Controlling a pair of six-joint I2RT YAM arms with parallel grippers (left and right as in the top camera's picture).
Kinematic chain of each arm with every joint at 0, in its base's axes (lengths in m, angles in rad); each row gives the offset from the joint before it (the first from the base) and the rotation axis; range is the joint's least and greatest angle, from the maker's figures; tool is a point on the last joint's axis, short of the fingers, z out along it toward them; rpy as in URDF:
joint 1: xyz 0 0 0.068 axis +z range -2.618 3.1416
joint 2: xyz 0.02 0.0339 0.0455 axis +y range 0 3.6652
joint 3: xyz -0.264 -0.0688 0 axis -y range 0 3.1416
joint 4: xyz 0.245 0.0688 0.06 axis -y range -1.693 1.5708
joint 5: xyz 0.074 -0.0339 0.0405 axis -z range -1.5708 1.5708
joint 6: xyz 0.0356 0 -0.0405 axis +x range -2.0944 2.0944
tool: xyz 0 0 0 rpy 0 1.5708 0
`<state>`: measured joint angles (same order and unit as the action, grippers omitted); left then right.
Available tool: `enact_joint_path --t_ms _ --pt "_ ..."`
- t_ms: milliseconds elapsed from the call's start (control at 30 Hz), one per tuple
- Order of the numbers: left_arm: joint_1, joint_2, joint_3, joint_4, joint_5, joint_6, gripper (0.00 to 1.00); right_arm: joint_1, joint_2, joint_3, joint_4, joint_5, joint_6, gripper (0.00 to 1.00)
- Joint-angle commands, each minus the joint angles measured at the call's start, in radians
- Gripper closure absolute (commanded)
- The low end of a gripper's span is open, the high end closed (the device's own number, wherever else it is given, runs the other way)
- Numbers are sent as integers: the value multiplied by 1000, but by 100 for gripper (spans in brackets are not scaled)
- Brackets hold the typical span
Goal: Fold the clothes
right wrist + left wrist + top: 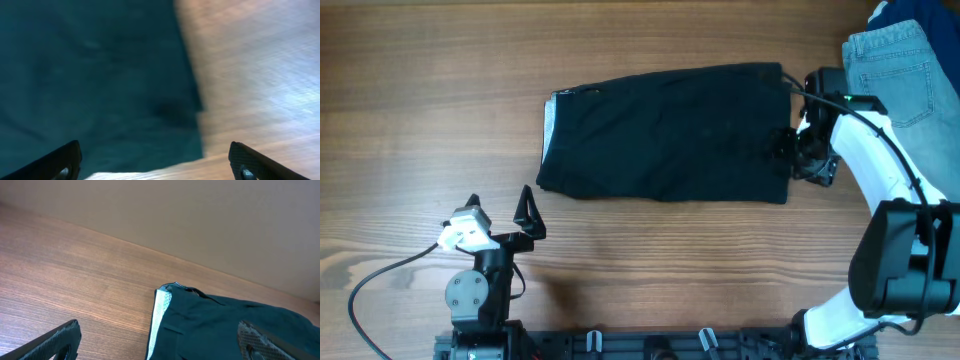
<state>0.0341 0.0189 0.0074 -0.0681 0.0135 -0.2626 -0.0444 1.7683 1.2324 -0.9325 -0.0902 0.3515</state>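
Note:
The black shorts [665, 135] lie flat in the middle of the table, folded into a rough rectangle, with a thin white edge strip [549, 118] on the left end. They also show in the left wrist view [225, 330] and the right wrist view [95, 80]. My right gripper [790, 150] is open and empty just over the shorts' right edge [155, 167]. My left gripper [500, 208] is open and empty near the front left, short of the shorts [160, 347]. Light-blue denim shorts [905, 75] lie at the far right.
A dark blue garment [900, 12] peeks out at the top right corner behind the denim. The arm bases and a rail [650, 345] line the front edge. A black cable [380, 280] loops at the front left.

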Motion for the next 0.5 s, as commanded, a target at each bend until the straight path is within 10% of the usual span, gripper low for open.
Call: enact_joint_path --t_ms 0,467 --pt "-6 -5 -2 -4 51 -1 0 -1 -39 51 42 -180 -66 3" --pt "-6 -5 0 305 233 -65 0 0 -39 58 360 -699 -113 0"
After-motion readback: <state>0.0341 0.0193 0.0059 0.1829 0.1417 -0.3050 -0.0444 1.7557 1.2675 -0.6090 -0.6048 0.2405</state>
